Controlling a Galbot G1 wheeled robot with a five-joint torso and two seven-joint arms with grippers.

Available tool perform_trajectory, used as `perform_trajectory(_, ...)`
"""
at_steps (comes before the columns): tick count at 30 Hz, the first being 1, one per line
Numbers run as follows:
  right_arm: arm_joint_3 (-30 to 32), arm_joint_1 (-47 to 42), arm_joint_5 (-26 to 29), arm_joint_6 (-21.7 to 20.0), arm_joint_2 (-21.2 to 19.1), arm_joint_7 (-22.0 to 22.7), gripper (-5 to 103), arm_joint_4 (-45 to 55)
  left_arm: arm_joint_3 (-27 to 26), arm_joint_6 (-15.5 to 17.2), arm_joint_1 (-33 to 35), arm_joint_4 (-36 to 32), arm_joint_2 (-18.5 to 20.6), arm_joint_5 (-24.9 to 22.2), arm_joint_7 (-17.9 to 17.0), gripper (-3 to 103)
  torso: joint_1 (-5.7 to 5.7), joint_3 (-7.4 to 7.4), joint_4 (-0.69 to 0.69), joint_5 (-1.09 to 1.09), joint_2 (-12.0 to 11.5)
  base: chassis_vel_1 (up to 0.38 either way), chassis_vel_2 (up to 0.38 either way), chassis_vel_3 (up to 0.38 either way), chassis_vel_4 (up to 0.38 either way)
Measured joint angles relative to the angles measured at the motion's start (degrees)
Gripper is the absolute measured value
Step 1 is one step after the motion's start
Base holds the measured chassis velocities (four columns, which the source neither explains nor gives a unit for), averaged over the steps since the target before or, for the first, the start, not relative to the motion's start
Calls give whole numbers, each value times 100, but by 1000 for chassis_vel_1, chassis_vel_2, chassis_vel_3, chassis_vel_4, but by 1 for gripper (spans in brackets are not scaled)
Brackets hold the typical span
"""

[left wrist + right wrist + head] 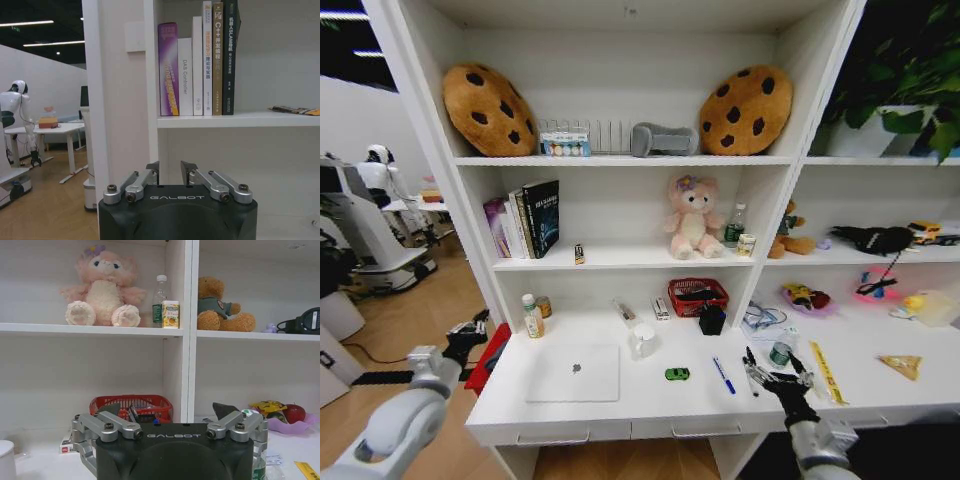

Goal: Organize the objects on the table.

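While both arms hang short of the long white table, nothing on it is held. A closed silver laptop lies flat near the front edge toward the table's left end, and a tiny green toy car sits just beside the laptop's right side, also near the front edge. Further toward the right end, a blue pen lies at a slant on the bare surface, with a small clear bottle with a green label standing upright beyond it. At the back edge stand a red mesh basket and, just in front of it, a small black cup; a white mug stands between the laptop and the basket. Another clear bottle with a white cap stands upright near the back left corner. The left gripper hovers off the left end of the table, beside the shelving's side panel, and in the left wrist view its fingers stand slightly parted, close to each other and gripping nothing. The right gripper hovers over the front edge toward the right end, near the blue pen and the green-labelled bottle, its fingers spread wide apart and empty.
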Motion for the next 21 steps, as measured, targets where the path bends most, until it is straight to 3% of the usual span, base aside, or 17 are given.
perform_trajectory(1, 0, 0, 0, 0, 0, 0, 100, 0, 0, 0, 0, 0, 0, 0, 0, 24, 0, 0, 0, 0, 0, 0, 0, 0, 0)
perform_trajectory(8, -89, -76, -82, 6, -19, 127, 100, 140, 5, 69, 294, -630, -452, 129, -42, 56, 0, 0, 0, 1, 0, 0, 0, 0, 0)
perform_trajectory(14, -101, -123, -104, 0, -166, 113, 100, 172, -10, 71, 392, -754, -584, 250, -24, 73, 0, -1, -1, 0, 0, 0, 0, 0, 0)
perform_trajectory(18, -46, -180, -47, -41, -482, -211, 100, 169, -64, 82, 448, -857, -623, 291, -15, 89, 0, 0, 0, 1, 0, 0, 0, 0, 0)
perform_trajectory(19, -46, -180, -47, -41, -482, -211, 100, 169, -64, 82, 448, -857, -623, 291, -15, 89, 0, 0, 0, 1, 0, 0, 0, 0, 0)
perform_trajectory(21, 15, -238, 27, 29, -719, -535, 100, 146, -112, 84, 523, -892, -667, 343, 17, 98, 0, 0, -1, 0, 0, 0, 0, 0, 0)
